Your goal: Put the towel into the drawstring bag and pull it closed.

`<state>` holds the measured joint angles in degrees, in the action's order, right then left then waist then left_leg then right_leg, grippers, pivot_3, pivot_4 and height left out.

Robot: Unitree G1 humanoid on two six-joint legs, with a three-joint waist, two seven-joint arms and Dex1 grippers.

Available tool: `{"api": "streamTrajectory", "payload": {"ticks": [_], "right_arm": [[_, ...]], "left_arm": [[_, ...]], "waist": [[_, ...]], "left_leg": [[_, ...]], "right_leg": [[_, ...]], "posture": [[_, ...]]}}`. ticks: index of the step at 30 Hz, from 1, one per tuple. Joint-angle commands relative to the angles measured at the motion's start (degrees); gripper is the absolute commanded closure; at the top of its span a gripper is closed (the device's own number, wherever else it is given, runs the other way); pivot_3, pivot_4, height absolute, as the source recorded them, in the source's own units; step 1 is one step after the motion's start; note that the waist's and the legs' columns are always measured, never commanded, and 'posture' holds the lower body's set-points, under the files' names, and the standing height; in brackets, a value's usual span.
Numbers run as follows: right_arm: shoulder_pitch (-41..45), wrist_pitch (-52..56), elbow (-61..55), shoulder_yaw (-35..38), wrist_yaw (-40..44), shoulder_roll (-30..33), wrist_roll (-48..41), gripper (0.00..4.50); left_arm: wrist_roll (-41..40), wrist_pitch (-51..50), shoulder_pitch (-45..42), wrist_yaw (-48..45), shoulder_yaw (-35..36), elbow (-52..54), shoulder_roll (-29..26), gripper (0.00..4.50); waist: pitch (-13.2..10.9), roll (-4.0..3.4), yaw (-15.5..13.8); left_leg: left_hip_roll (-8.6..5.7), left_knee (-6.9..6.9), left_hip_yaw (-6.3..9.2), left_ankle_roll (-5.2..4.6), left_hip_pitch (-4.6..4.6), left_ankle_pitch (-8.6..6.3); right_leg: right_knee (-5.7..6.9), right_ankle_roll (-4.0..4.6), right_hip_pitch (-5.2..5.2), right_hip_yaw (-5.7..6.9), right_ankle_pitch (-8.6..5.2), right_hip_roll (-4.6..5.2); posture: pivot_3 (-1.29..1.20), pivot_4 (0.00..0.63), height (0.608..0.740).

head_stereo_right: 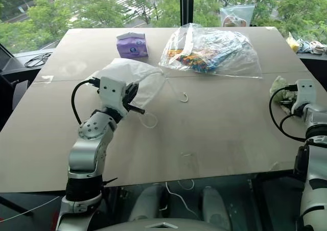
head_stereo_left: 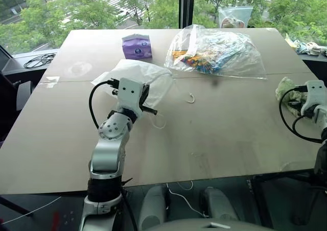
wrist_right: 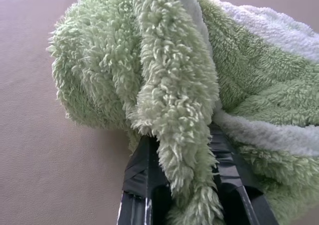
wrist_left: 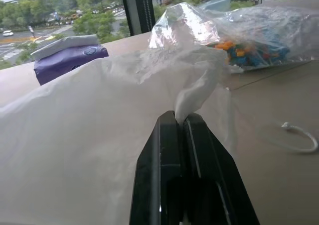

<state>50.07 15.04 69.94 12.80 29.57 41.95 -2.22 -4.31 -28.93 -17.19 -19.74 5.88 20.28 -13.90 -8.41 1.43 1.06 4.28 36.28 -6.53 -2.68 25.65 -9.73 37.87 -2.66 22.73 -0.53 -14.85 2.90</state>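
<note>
Broad tan counter [head_stereo_left: 214, 134] stretching from the near edge to the window at the far side, with a seam running across it. Far right of centre, a big clear plastic bag [head_stereo_left: 219, 49] of colourful items lying flat on the counter. Left of centre, the white drawstring bag [head_stereo_left: 145, 80], crumpled and partly lifted, its fabric pinched at the near edge by the left tool [wrist_left: 182, 120], jaws pressed together on a fold of the thin cloth. Loose white cord [head_stereo_left: 191, 98] trailing from the bag to the right, curled on the counter surface, a second loop just near the left tool. At the far right edge of the counter, the pale green fluffy towel [wrist_right: 164, 80], bunched up, with the right tool [wrist_right: 182, 145] pushed into it, a thick fold of terry hanging between its two black fingers [wrist_right: 139, 170] and the fingers drawn in against that fold. Towel and drawstring bag well apart, roughly a third of the counter's width between them. Far left of centre, beyond the drawstring bag, a small purple tissue pack [head_stereo_left: 136, 46] standing on the counter, beside the clear plastic bag but not touching it.
</note>
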Motion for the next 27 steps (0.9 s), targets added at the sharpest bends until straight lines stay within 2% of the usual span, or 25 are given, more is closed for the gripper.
{"api": "streamTrajectory", "payload": {"ticks": [1, 3, 6, 9, 14, 20, 25, 27], "right_arm": [[-0.2, 3.7, -3.2, -1.4, 10.6, -4.2, -2.5, 4.48], [-0.6, 8.0, -11.6, -2.1, 16.9, -5.7, -5.5, 4.48], [-3.8, 21.0, -31.9, -1.9, 21.1, -7.3, -12.9, 4.48], [-7.6, 34.2, -51.3, -0.6, 21.6, -8.4, -21.1, 4.48], [-9.5, 52.8, -72.6, 3.7, 17.8, -12.3, -36.4, 4.48], [-13.5, 68.9, -86.0, 8.8, 12.4, -18.8, -53.2, 4.48], [-10.8, 72.4, -87.2, 15.2, 2.7, -26.3, -64.1, 4.48], [-10.5, 72.9, -87.2, 15.6, -2.2, -29.2, -67.2, 4.48]], "left_arm": [[-7.3, -1.7, -2.6, -4.0, 2.7, 3.3, -1.4, 4.5], [-11.2, -4.0, -3.9, -5.3, 4.5, 3.1, -2.3, 4.5], [-15.9, -7.0, -5.4, -6.8, 6.5, 2.7, -4.0, 4.5], [-17.8, -8.2, -5.9, -7.7, 6.2, 2.2, -5.8, 4.5], [-19.6, -8.1, -6.7, -7.9, 5.1, 0.8, -6.2, 4.5], [-20.0, -6.7, -6.7, -8.3, 3.5, -0.2, -5.9, 4.5], [-20.3, -6.5, -6.8, -8.5, 2.8, -0.7, -6.4, 4.5], [-21.1, -6.8, -7.1, -8.6, 2.8, -0.6, -6.4, 4.5]], "waist": [[0.0, 0.07, 1.3], [0.0, 0.07, 2.0], [-0.1, -0.05, 3.0], [-0.4, -0.6, 2.2], [-0.4, -0.64, 0.1], [-0.4, -0.61, -0.7], [-0.4, -0.62, -0.3], [-0.4, -0.62, -0.2]], "left_leg": [[0.0, 0.0, -0.01, -0.01, 0.0, 0.01], [0.02, 0.0, -0.03, -0.03, -0.04, 0.02], [0.14, -0.02, -0.02, -0.05, -0.08, 0.03], [0.21, -0.07, 0.02, -0.04, 0.04, 0.04], [0.04, -0.12, -0.01, -0.03, 0.5, 0.04], [0.02, -0.05, 0.1, -0.04, 0.81, 0.04], [-0.02, 0.0, 0.1, -0.05, 0.83, 0.04], [-0.02, 0.0, 0.11, -0.06, 0.83, 0.04]], "right_leg": [[0.0, 0.0, 0.01, -0.02, 0.0, -0.04], [0.02, -0.02, 0.0, -0.08, 0.01, -0.12], [0.1, -0.19, 0.02, -0.14, 0.11, -0.25], [0.22, -0.22, 0.21, -0.08, 0.12, -0.25], [0.16, -0.22, 0.6, -0.02, 0.12, -0.2], [0.09, -0.2, 0.74, 0.13, 0.11, -0.02], [0.14, -0.15, 0.78, 0.12, 0.1, 0.0], [0.16, -0.17, 0.8, 0.12, 0.1, -0.03]], "posture": [[0.0, 0.15, 0.74], [0.0, 0.15, 0.74], [0.0, 0.15, 0.74], [0.0, 0.15, 0.74], [0.0, 0.15, 0.74], [0.0, 0.15, 0.74], [0.0, 0.15, 0.74], [0.0, 0.15, 0.74]]}}
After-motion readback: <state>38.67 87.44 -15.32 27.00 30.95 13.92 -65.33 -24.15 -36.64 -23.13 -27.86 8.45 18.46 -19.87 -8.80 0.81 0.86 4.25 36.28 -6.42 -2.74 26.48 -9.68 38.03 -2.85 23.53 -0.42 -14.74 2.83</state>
